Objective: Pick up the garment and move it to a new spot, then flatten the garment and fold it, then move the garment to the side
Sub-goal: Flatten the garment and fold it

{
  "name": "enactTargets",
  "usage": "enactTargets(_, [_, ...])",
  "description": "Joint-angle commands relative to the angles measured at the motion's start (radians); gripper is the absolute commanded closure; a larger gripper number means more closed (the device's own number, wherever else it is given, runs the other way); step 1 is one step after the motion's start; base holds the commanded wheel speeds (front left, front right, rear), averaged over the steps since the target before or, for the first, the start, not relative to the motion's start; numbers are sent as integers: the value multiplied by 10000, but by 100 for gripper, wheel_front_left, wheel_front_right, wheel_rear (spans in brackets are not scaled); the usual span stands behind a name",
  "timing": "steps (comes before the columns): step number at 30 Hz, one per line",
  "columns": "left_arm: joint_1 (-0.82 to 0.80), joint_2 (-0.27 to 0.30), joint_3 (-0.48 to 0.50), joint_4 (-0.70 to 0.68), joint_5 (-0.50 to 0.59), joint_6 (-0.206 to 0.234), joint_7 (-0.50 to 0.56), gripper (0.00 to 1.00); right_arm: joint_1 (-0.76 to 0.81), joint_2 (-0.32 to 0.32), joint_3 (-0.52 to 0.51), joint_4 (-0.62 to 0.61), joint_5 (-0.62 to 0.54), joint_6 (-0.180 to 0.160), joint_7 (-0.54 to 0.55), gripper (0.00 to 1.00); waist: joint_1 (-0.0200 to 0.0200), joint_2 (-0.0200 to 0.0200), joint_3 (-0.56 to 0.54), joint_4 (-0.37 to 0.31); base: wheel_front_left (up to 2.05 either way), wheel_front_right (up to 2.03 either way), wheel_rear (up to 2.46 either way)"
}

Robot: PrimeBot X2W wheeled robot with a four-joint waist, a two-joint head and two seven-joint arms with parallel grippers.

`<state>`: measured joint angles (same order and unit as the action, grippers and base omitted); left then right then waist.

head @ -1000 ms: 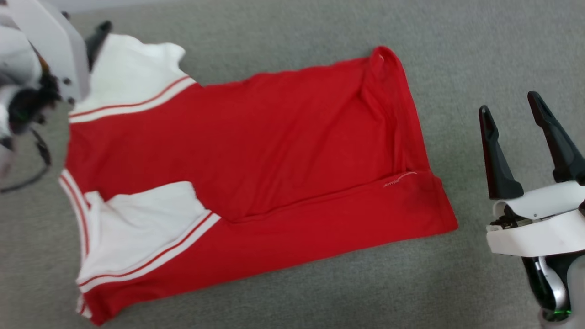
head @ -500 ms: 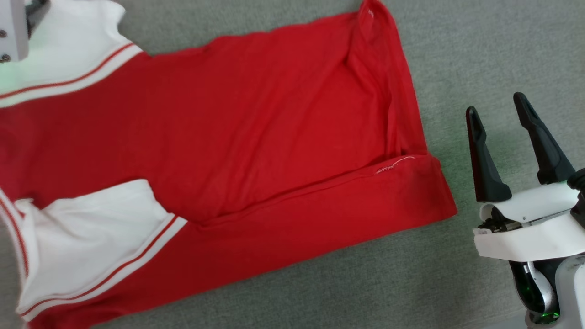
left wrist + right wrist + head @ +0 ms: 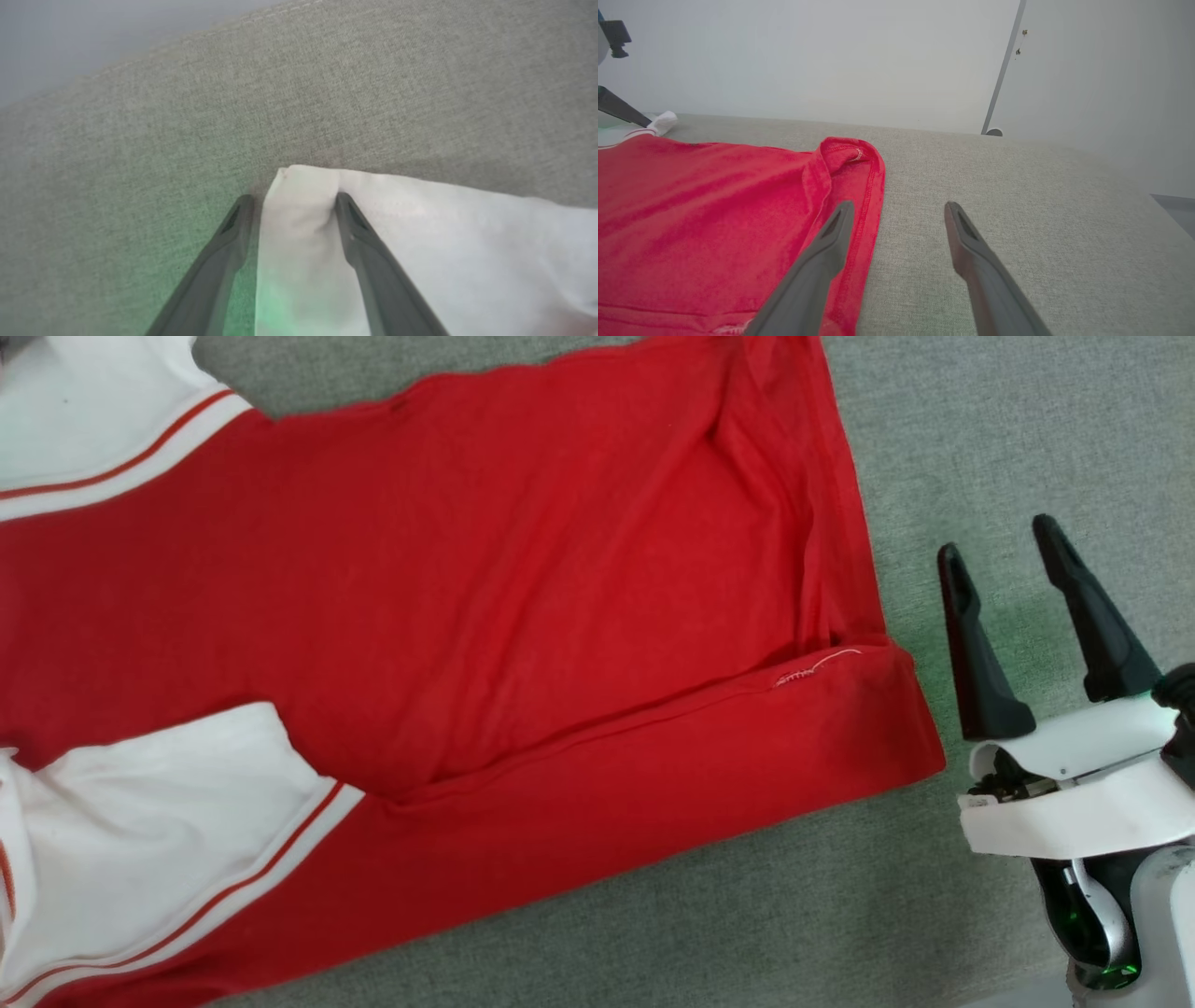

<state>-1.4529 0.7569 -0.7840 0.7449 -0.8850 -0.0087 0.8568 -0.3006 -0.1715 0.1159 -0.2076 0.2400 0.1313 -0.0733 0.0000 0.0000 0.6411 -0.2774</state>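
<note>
The head camera has shifted since a second ago, so the garment (image 3: 560, 569) now runs off the view's left and top edges; it lies flat on the grey table (image 3: 1027, 411). Its hem lies just beside the right gripper (image 3: 998, 538), which is spread and empty over bare table. The left gripper (image 3: 293, 198), spread wide, straddles the white sleeve (image 3: 444, 242) corner.

The garment (image 3: 467, 616) lies on the fabric surface (image 3: 1008, 420), right hand (image 3: 997, 536) beside its hem.
</note>
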Motion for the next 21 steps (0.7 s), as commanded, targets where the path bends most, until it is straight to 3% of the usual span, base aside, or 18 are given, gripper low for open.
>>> enactTargets(1, [724, -98, -270, 386, -144, 99, 534, 100, -140, -77, 131, -18, 222, -11, 161, 0, 0, 0, -9, 17, 0, 0, 0])
enactTargets(6, [773, -232, -286, 267, -231, 174, 591, 100, -332, -569, 700, -154, 943, -11, 1314, 0, 0, 0, -26, 66, 0, 0, 0])
enactTargets(11, [809, -453, -317, 252, -259, 166, 465, 100, -1273, -944, 890, -145, 1570, -9, 3149, 0, 0, 0, -66, 139, 0, 0, 0])
enactTargets(18, [715, -724, -321, 379, -322, 55, 236, 100, -3626, -992, 1222, 877, 2112, -9, 6215, 0, 0, 0, -52, 304, 0, 0, 0])
enactTargets(19, [715, -724, -321, 379, -322, 55, 236, 100, -3626, -992, 1222, 877, 2112, -9, 6215, 0, 0, 0, -52, 304, 0, 0, 0])
enactTargets(21, [656, -794, -319, 494, -318, 5, 148, 100, -4682, -770, 1307, 1658, 2141, -9, 7386, 0, 0, 0, -13, 359, 0, 0, 0])
